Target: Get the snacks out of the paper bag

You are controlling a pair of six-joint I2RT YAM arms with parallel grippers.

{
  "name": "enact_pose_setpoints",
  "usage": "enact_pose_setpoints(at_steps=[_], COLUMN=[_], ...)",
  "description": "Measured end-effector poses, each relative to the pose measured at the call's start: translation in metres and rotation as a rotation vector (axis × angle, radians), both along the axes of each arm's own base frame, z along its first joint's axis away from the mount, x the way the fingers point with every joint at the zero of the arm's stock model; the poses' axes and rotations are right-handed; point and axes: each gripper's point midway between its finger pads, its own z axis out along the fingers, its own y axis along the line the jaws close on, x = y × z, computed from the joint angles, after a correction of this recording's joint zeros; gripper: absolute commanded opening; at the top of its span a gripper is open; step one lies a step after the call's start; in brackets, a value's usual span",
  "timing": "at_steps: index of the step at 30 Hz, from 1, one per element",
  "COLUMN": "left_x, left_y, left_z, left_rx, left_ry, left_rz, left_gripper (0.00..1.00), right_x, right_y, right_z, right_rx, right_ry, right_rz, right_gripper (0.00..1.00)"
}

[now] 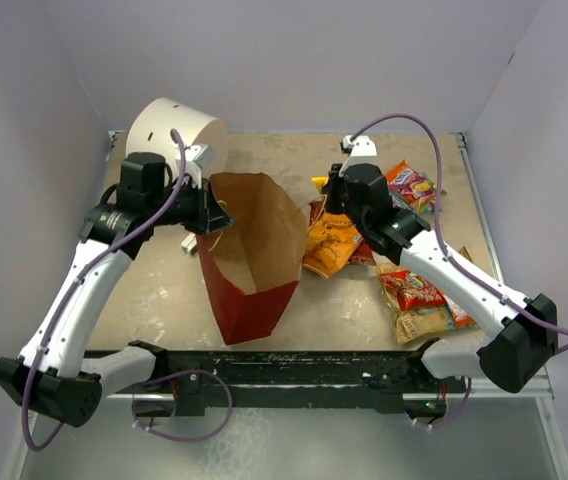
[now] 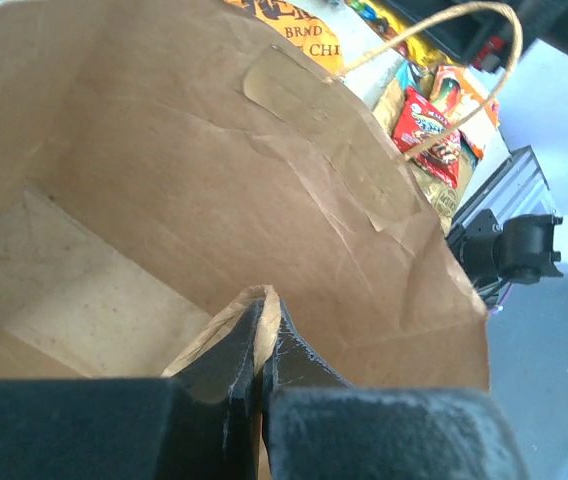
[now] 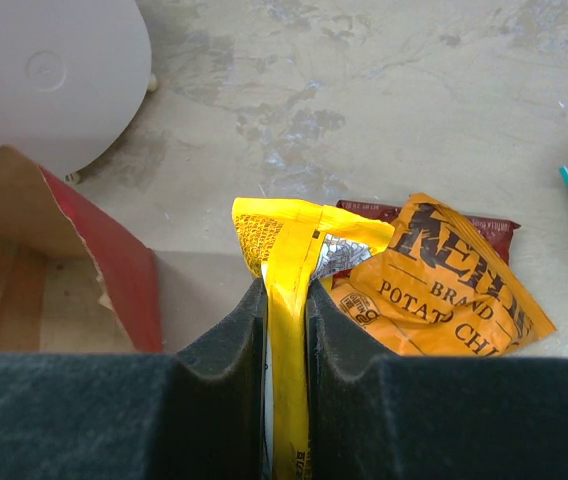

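so, left hand (image 2: 261,340): pinching the paper bag (image 2: 214,180) rim, mouth just ahead
right hand (image 3: 286,300): clamped on a yellow packet (image 3: 289,235), bag off its left, orange packet (image 3: 444,290) just beyond
step: hold rim firm, lay yellow beside the orange one
left wrist only: bag floor looks bare

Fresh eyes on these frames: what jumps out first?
The tall red paper bag, brown inside, gapes open at centre-left, with the left gripper pinching its rim. Right of it, the right gripper clamps a yellow foil packet next to an orange crinkly chips packet, and more bright snack packets lie strewn further right.
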Motion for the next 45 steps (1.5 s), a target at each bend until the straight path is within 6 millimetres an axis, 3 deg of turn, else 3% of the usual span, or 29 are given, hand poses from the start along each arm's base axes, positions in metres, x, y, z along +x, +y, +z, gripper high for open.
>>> enact_pose_setpoints(at_steps=[7, 12, 16, 20, 27, 30, 36, 37, 39, 45], left_x=[-0.042, -0.058, -0.051, -0.029, -0.022, -0.027, -0.06, -0.059, -0.057, -0.049], left_y=[0.016, 0.009, -0.009, -0.031, -0.058, -0.049, -0.013, -0.008, 0.0, 0.016], left_z=[-0.001, -0.005, -0.009, -0.01, -0.001, -0.004, -0.017, -0.017, -0.019, -0.02], left_rx=[0.022, 0.016, -0.01, -0.028, -0.058, -0.047, 0.002, 0.016, 0.04, 0.095], left_ry=[-0.063, -0.084, -0.07, -0.056, -0.081, -0.089, -0.066, -0.065, -0.054, -0.013], left_rz=[-0.021, -0.11, -0.2, -0.263, -0.338, -0.286, -0.12, -0.089, -0.029, 0.098], left_gripper=[0.0, 0.0, 0.0, 0.0, 0.0, 0.0, 0.0, 0.05, 0.31, 0.7], right_x=[-0.002, -0.004, -0.003, -0.004, -0.011, -0.011, -0.005, -0.002, 0.003, 0.01], right_y=[0.001, -0.002, -0.003, -0.004, -0.015, -0.023, -0.033, -0.034, -0.036, -0.04], right_z=[-0.011, -0.024, -0.024, -0.025, -0.046, -0.062, -0.109, -0.115, -0.126, -0.149], right_rx=[0.014, 0.017, 0.024, 0.03, -0.002, -0.027, -0.092, -0.1, -0.114, -0.15], right_ry=[0.022, 0.05, 0.051, 0.052, 0.075, 0.087, 0.157, 0.167, 0.181, 0.22], right_rz=[-0.006, -0.02, -0.028, -0.031, -0.059, -0.087, -0.11, -0.113, -0.114, -0.107], right_gripper=[0.13, 0.13, 0.13, 0.13, 0.13, 0.13, 0.14, 0.15, 0.17, 0.37])
